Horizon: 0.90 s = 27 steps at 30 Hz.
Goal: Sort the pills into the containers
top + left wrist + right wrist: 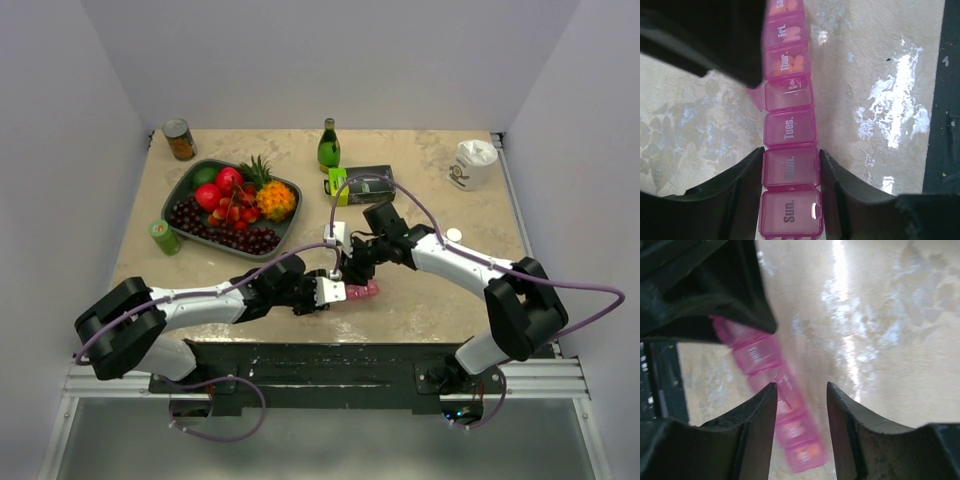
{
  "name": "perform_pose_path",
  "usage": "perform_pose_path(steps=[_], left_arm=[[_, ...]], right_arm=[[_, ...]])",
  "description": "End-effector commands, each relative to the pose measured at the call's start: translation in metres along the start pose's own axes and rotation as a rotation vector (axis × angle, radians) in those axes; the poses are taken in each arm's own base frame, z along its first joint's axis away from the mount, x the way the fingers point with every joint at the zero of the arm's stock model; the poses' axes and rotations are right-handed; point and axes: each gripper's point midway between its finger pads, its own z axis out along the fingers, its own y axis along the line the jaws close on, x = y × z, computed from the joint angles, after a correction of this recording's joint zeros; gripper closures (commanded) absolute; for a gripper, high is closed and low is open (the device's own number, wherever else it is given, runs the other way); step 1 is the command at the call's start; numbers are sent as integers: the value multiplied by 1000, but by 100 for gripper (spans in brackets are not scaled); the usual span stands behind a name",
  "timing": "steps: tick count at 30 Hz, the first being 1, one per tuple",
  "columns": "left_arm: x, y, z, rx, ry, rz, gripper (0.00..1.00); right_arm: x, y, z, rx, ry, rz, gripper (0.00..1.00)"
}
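1. a long, narrow, translucent pink plastic pill organiser (365, 290) lies flat on the beige mottled desk (440, 305). it sits near the front edge, in the middle, between the two arms.
2. the left hand (328, 292) pinches this organiser. in the left wrist view its two dark fingers (747, 175) press on both sides of the compartment marked "mon.", with "sun." nearest the camera.
3. the strip runs away from that camera through "tues.", "thur." and "fri.". small orange pills (797, 64) show through the lids of "thur." and "fri.".
4. the right hand (350, 266) hangs just over the far half of the organiser. its dark body fills the upper left of the left wrist view, right beside those far compartments.
5. the right hand is partly open. its own blurred view shows a strip of desk between the fingers, and nothing can be seen pinched there.
6. well behind, a dark tray of bright plastic fruit (172, 208) sits at the left, a green glass bottle (329, 147) at the middle back, and a white crumpled cup (472, 163) at the right.
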Motion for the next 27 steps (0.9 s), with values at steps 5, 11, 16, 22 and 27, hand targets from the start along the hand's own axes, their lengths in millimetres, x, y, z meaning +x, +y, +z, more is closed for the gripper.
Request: perform_pose_path(steps=[5, 11, 16, 22, 27], left_arm=[[-27, -11, 8, 78, -94, 25, 100], [-24, -8, 11, 60, -82, 19, 100], [-18, -1, 15, 21, -56, 0, 100], [-13, 22, 21, -62, -35, -39, 100], [-11, 33, 26, -64, -13, -68, 81]], right_arm=[[-13, -52, 4, 185, 5, -21, 54], [-4, -53, 12, 180, 46, 2, 54], [-6, -48, 12, 152, 51, 5, 52], [-35, -71, -54, 193, -98, 75, 35], [-39, -67, -97, 231, -193, 54, 22]])
